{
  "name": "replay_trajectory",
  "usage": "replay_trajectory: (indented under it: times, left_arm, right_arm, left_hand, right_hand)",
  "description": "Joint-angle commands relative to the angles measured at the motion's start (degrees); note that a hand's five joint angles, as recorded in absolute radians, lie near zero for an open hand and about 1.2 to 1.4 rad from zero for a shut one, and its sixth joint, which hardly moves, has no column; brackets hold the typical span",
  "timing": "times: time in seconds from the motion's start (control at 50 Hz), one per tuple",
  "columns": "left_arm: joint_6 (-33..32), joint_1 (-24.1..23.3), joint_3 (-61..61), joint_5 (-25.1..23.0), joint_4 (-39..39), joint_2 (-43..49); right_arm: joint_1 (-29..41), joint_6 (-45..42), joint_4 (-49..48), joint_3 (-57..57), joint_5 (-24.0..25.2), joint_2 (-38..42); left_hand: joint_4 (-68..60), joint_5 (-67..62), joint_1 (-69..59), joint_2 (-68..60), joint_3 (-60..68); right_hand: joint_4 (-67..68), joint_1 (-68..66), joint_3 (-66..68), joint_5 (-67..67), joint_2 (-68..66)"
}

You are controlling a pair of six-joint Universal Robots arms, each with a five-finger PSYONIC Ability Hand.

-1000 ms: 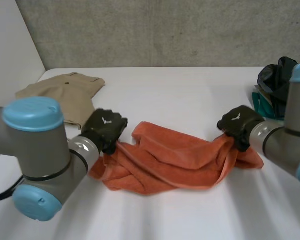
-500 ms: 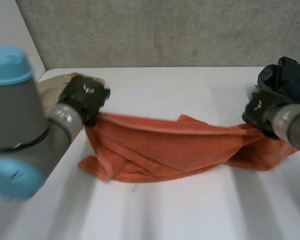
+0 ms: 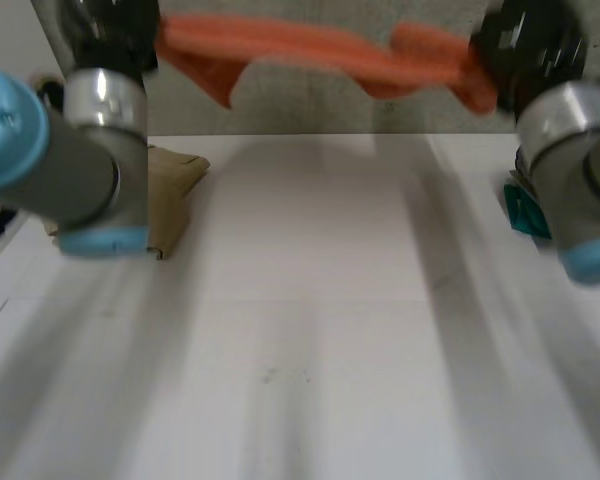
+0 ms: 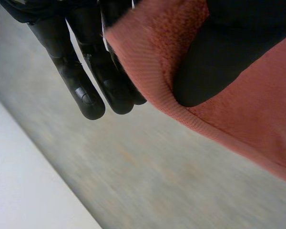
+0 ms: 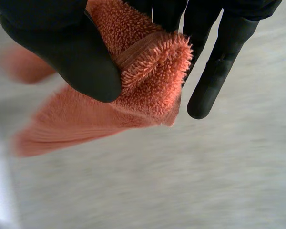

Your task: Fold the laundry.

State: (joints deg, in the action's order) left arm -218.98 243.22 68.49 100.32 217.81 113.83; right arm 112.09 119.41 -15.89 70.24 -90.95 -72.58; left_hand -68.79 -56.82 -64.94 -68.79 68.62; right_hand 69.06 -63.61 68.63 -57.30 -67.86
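Two hands hold the orange towel [image 3: 310, 45] stretched between them along the top of the head view, clear of the white worktop [image 3: 310, 320]. I log looped terry with a ribbed hem. Left hand [image 4: 219, 52] pinches the hem, thumb against fingers. Right hand [image 5: 62, 52] pinches a bunched corner likewise. Tan garment [image 3: 170, 185] lies mid-left.

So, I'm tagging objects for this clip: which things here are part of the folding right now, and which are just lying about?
In use: orange towel; left hand and right hand pinching its ends above the table.
Lying about: tan garment behind the left arm; teal cloth beside the right arm.
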Motion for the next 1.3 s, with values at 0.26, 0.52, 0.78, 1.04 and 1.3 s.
replay_trajectory:
  times: [0.26,0.52,0.78,1.04,1.3]
  left_arm:
    - [3.21,0.32,28.36,-0.56,-1.25,0.08]
    - [5.31,2.26,34.51,-0.47,-3.44,-6.95]
    - [7.69,4.01,34.69,-0.56,-5.56,-8.97]
    - [9.19,4.37,34.96,-0.56,-5.99,-9.59]
    - [9.28,4.45,34.34,-0.65,-5.99,-9.59]
  right_arm:
    - [-4.42,23.4,18.61,17.3,12.63,8.59]
    - [-15.75,34.05,24.13,16.6,18.96,4.11]
    - [-22.09,40.81,27.4,22.48,20.54,3.76]
    - [-22.62,45.46,21.17,29.08,26.43,5.08]
    - [-15.86,49.6,14.57,26.36,26.17,11.48]
  left_hand:
    - [-11.21,-13.18,-15.06,-11.21,11.38]
    - [-11.21,-13.18,-15.06,-11.21,11.38]
    - [-11.21,-13.18,-15.06,-11.21,11.38]
    - [-11.21,-13.18,-15.06,-11.21,11.38]
    - [-11.21,-13.18,-15.06,-11.21,11.38]
  right_hand:
    - [3.63,-9.08,4.07,-5.39,-4.83]
    - [-48.88,43.42,-48.44,47.12,47.68]
    - [-41.65,36.2,-41.22,39.9,40.45]
    - [-34.93,29.48,-34.49,33.17,33.73]
    - [-31.4,25.95,-30.97,29.65,30.2]
